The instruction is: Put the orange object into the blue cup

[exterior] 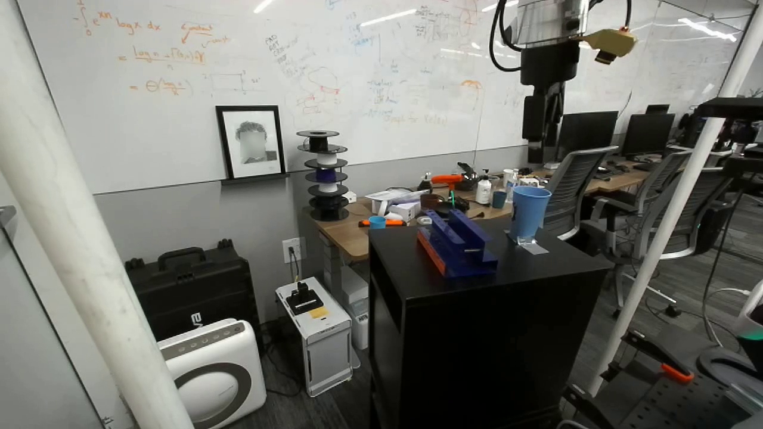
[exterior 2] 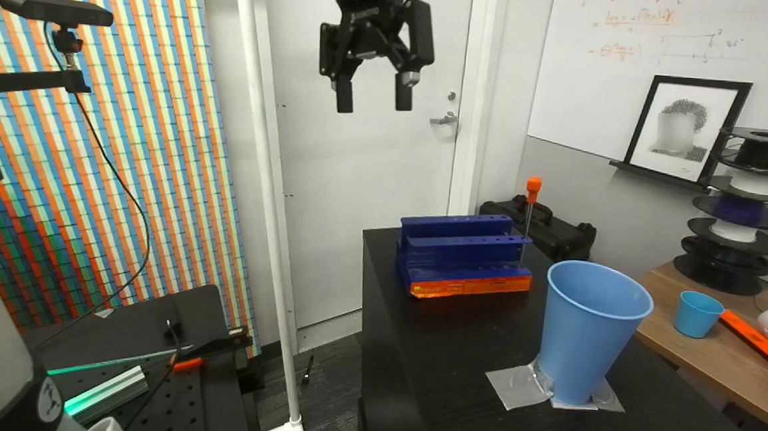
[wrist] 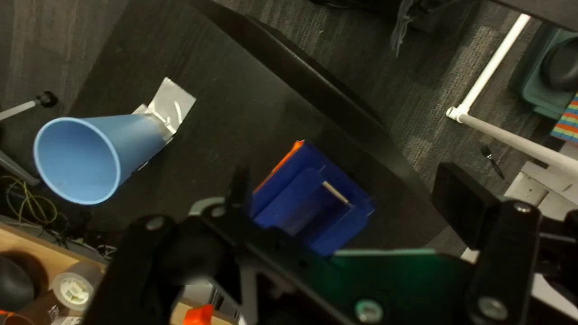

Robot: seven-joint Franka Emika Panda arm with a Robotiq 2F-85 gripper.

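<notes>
Jaws hang wide and empty well above the table [exterior 2: 462, 357]. I see the orange-handled tool [exterior 2: 533, 190] upright in the blue rack [exterior 2: 465, 250], probably for easy grabbing; tape [exterior 2: 511, 387] likely stops the blue cup [exterior 2: 586, 338] tipping.

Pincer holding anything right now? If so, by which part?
Nothing is held. The pincer is open and empty; the orange-handled tool stands in the blue rack, apart from it.
</notes>
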